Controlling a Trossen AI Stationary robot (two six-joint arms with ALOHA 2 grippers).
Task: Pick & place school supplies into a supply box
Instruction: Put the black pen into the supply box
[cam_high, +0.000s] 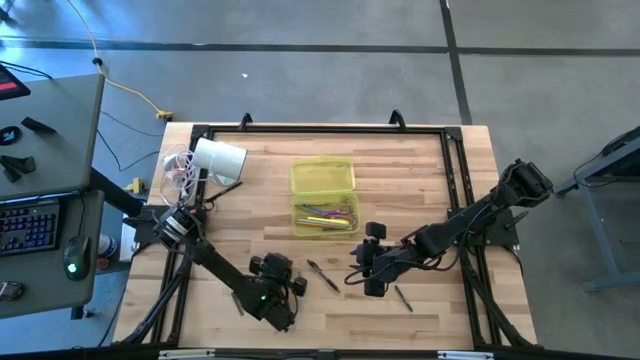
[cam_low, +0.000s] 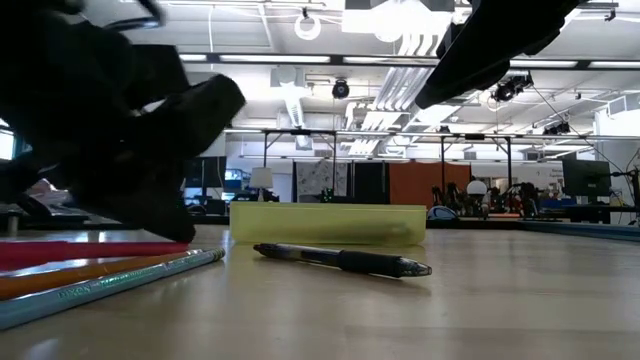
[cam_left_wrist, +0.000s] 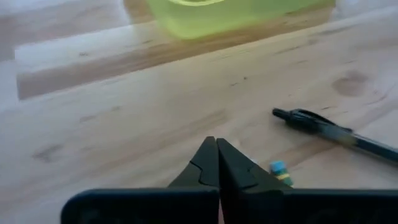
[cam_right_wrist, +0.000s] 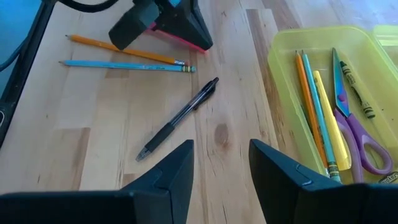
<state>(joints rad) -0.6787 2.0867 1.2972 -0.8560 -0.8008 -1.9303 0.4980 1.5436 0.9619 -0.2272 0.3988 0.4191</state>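
Spanning wooden table (cam_high: 420, 165), bright workshop beyond.

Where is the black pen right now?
The black pen lies loose on the wooden table in the high view, between the two grippers, in front of the yellow-green supply box and apart from it.

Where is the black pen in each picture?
High view: the black pen lies on the table between the two grippers.
Low view: the pen lies in front of the supply box.
Left wrist view: it is at the right.
Right wrist view: it lies mid-picture.
Shared landmark: the yellow-green supply box.
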